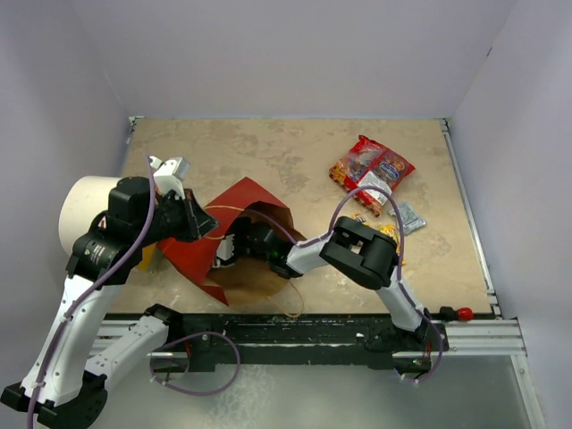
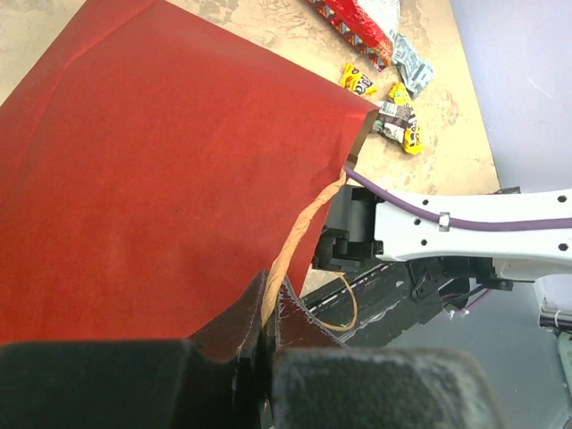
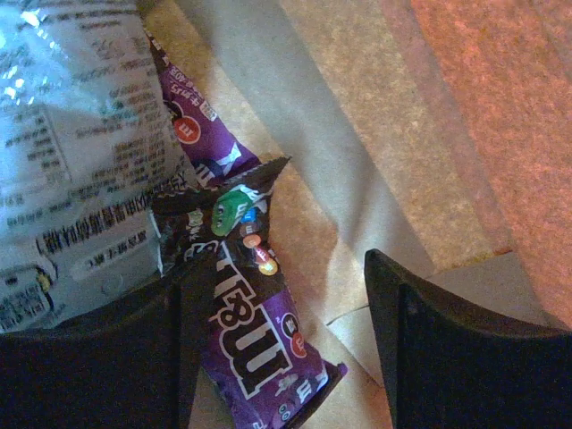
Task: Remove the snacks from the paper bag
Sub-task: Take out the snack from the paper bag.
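Observation:
The red paper bag lies on its side, its mouth facing the table's front right. My left gripper is shut on the bag's tan string handle, holding the red wall up. My right gripper reaches into the bag and is open. Between its fingers, against the left finger, lies a purple candy pack. A silver-grey packet and a second purple pack lie just beyond, on the brown kraft inside.
A red snack bag, a silver packet and small candy packs lie on the table at the right; they also show in the left wrist view. A white cylinder stands at the left by my left arm.

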Robot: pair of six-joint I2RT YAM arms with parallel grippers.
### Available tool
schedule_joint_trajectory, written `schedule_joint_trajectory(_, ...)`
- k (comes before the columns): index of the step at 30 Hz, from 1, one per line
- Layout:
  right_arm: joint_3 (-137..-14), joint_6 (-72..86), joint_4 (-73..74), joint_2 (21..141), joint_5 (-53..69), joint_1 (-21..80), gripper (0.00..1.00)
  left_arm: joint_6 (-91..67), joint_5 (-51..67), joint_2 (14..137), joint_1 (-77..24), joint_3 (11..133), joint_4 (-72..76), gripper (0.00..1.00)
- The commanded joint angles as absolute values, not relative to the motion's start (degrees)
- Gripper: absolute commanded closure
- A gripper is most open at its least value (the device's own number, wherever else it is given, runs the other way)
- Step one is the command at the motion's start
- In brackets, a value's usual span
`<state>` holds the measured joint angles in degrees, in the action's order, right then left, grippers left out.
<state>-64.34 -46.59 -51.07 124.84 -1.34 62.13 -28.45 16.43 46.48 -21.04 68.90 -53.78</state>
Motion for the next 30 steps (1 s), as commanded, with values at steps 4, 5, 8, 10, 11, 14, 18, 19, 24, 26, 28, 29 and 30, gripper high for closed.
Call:
schedule_joint_trajectory(4, -61.85, -46.43, -47.03, 120.23, 4.45, 62.38, 0.25, -28.45, 15.95, 46.22, -21.07, 70.71, -52.74, 1.0)
schedule_joint_trajectory(5, -61.6, -46.07, -47.11, 119.93, 4.64, 62.34, 0.25, -28.55, 16.03, 46.15, -21.15, 70.81, -52.74, 1.0)
schedule_joint_trajectory(8, -60.52, -45.41, -46.69, 118.47, 6.95, 62.31, 0.24, -28.48, 16.17, 46.39, -21.09, 71.18, -53.15, 1.0)
schedule_joint_trajectory(10, -59.18, -45.95, -45.82, 117.04, 10.35, 62.26, 0.24, -28.4, 16.24, 46.3, -21.1, 71.13, -53.2, 1.0)
schedule_joint_trajectory(11, -58.54, -45.96, -45.73, 116.14, 11.81, 62.31, 0.24, -28.39, 16.26, 46.34, -21.1, 71.12, -53.28, 1.0)
schedule_joint_trajectory(14, -55.16, -43.8, -47.61, 113.5, 14.07, 62.28, 0.25, -28.35, 16.26, 46.44, -21.12, 71.1, -53.26, 1.0)
schedule_joint_trajectory(18, -52.7, -42.88, -47.3, 110.57, 19.91, 62.31, 0.24, -28.79, 16.51, 46.46, -21.14, 70.71, -52.79, 1.0)
schedule_joint_trajectory(19, -52.19, -42.38, -47.85, 110.36, 20.58, 62.29, 0.24, -28.93, 16.64, 46.45, -21.07, 70.64, -52.7, 1.0)
schedule_joint_trajectory(24, -53.1, -41.7, -49.01, 112.33, 20.09, 62.23, 0.24, -29.52, 16.7, 46.11, -21.05, 70.44, -52.8, 1.0)
schedule_joint_trajectory(26, -54.85, -41.39, -49.11, 114.51, 17.1, 62.26, 0.24, -29.81, 16.61, 45.93, -21.09, 70.44, -52.92, 1.0)
schedule_joint_trajectory(28, -56.9, -41.6, -48.54, 116.61, 15.32, 62.27, 0.25, -30.11, 16.68, 45.8, -21.05, 70.47, -53.04, 1.0)
schedule_joint_trajectory(29, -57.15, -41.88, -48.22, 117.44, 15.19, 62.28, 0.25, -30.16, 16.75, 45.86, -21.14, 70.53, -53.12, 1.0)
schedule_joint_trajectory(30, -58.88, -42.29, -48.23, 118.42, 14.72, 62.25, 0.25, -30.23, 16.86, 45.84, -21.12, 70.69, -53.3, 1.0)
